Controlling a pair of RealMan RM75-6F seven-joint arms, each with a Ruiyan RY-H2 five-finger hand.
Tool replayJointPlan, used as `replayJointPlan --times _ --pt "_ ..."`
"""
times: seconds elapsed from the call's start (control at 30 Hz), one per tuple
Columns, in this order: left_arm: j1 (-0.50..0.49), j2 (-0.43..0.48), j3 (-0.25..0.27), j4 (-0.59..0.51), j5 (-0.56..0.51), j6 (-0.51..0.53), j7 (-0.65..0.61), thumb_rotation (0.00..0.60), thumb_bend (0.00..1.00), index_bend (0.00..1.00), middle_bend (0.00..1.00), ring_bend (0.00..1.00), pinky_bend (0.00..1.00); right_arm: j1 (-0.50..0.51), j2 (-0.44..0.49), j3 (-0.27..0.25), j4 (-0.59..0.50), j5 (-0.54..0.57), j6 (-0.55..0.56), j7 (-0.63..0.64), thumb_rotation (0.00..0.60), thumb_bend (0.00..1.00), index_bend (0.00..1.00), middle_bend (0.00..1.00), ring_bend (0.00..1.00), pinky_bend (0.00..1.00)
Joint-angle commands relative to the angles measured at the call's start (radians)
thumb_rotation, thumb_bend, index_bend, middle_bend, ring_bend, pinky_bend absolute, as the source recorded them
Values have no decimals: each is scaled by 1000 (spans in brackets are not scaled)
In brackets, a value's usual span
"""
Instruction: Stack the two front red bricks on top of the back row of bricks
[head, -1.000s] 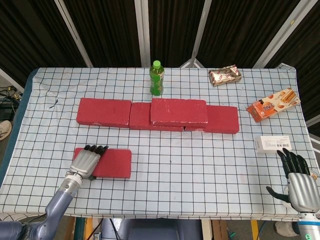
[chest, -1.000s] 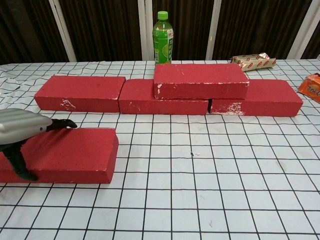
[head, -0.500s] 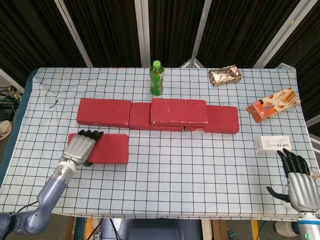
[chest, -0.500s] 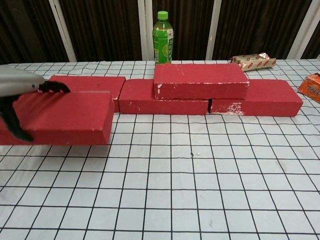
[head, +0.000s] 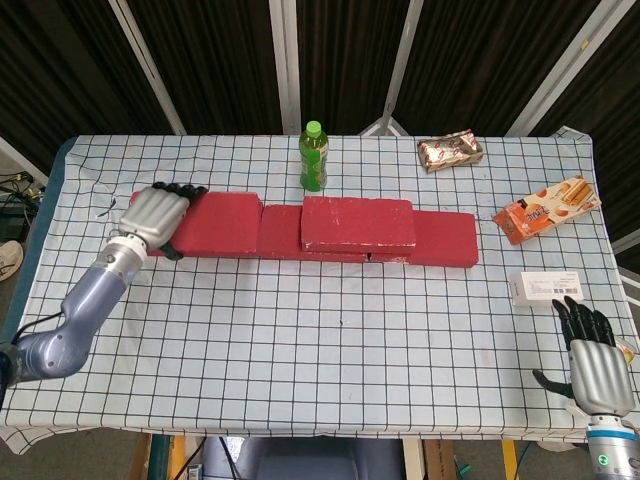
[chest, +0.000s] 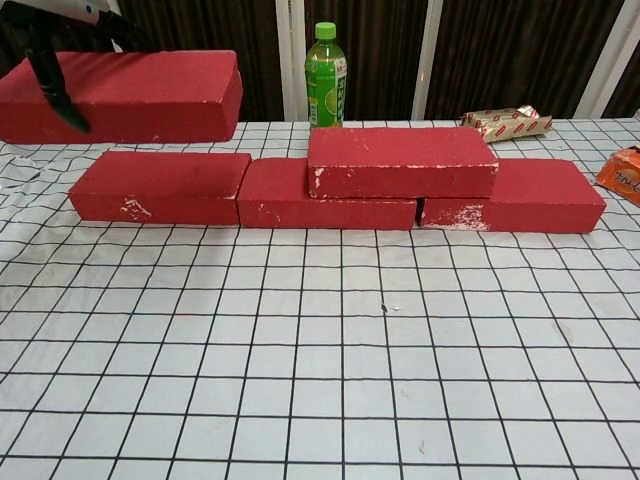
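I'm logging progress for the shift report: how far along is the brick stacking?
Done: one red brick sits atop the back row. In hand: the left robot hand holds the second brick in the air above the row's left end. Left: setting it down. The right robot hand is idle.

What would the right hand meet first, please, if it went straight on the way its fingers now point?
The right hand points up the table toward the small white rectangular box; that looks first in line, though depth is unclear.

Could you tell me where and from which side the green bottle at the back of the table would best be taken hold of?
Probably around the body of the green bottle, below the cap, coming in level from its right side or from above the bricks: it stands upright just behind the stacked brick, which blocks a low frontal approach.
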Motion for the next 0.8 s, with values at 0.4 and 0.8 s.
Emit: replayJointPlan --times 0.4,0.8 --pt "-163 -295 65 532 24 -256 -164 600 79 314 276 201 276 2 -36 39 3 85 15 -92 600 193 0 0 0 0" --pt "-222 -426 81 740 152 -389 -314 600 79 312 256 184 276 -7 -42 50 -3 109 37 -123 600 192 0 0 0 0"
